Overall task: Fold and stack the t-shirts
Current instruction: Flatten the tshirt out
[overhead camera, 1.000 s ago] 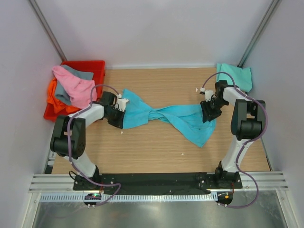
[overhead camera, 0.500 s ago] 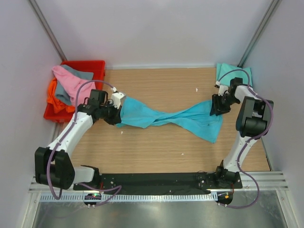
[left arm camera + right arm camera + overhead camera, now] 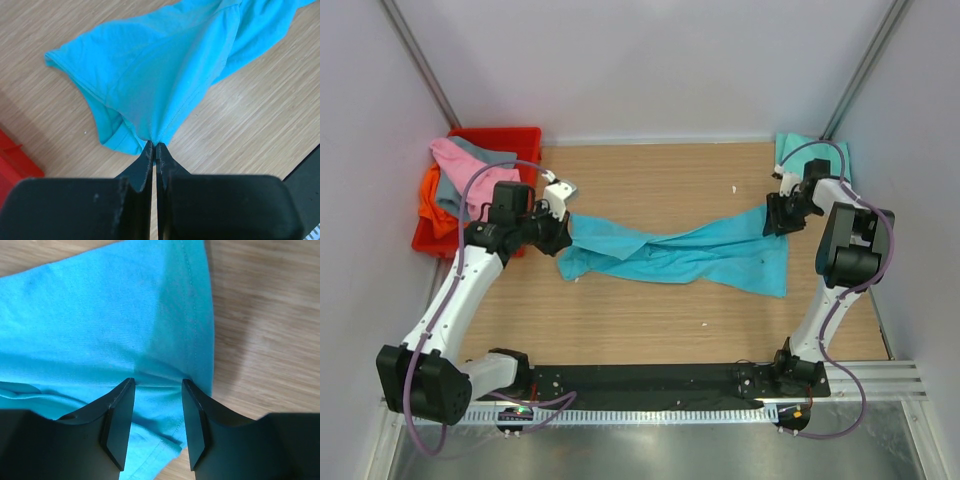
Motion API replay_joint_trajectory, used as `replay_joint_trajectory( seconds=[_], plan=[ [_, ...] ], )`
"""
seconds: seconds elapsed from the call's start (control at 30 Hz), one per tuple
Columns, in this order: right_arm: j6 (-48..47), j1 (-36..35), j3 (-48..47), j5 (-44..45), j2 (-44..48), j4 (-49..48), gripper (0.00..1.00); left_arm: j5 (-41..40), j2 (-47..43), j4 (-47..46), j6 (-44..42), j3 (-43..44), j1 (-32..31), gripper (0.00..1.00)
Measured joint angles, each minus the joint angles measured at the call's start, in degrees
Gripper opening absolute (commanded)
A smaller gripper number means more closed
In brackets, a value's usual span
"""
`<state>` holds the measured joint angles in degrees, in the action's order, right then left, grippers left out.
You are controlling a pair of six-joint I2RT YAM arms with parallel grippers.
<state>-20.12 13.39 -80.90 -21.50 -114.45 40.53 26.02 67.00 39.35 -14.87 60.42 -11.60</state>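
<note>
The turquoise t-shirt (image 3: pixel 700 258) lies twisted across the worktop (image 3: pixel 650 325), apparently being spread out. The left gripper (image 3: pixel 154 146) is pinched tight on one corner, and the right gripper (image 3: pixel 157 385), half-closed, is at the opposite hem, not yet gripping it. Next it likely needs untwisting and flattening.

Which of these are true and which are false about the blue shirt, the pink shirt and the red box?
1. The bright turquoise-blue cloth t-shirt is folded into a neat square. False: it lies stretched out and twisted across the wooden table.
2. The left gripper is pinching that shirt. True.
3. The pink cloth shirt lies flat in the middle of the table. False: it hangs over the red plastic crate.
4. The crate sits at the table's far left corner. True.
5. A paler mint-teal cloth shirt lies at the far right corner. True.
</note>
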Motion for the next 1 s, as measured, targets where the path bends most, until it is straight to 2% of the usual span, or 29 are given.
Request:
replay_joint_trajectory(
  seconds=[0.3,0.5,0.8,1.0],
  plan=[
    [1.1,0.8,-0.6,1.3,0.0,-6.7,0.50,-0.4,-0.1,0.2,1.1,-0.2,0.0,0.00],
    [2.7,1.0,-6.1,0.1,-2.0,-9.2,0.50,0.3,1.4,0.2,1.3,-0.4,0.0,0.01],
    [4.5,1.0,-16.5,-5.3,-12.6,-9.6,0.50,1.1,3.7,0.3,1.4,-1.7,0.0,0.01],
    [5.3,1.0,-19.1,-7.5,-14.5,-8.9,0.50,1.1,4.5,0.2,1.4,-1.7,0.0,0.01]
  ],
)
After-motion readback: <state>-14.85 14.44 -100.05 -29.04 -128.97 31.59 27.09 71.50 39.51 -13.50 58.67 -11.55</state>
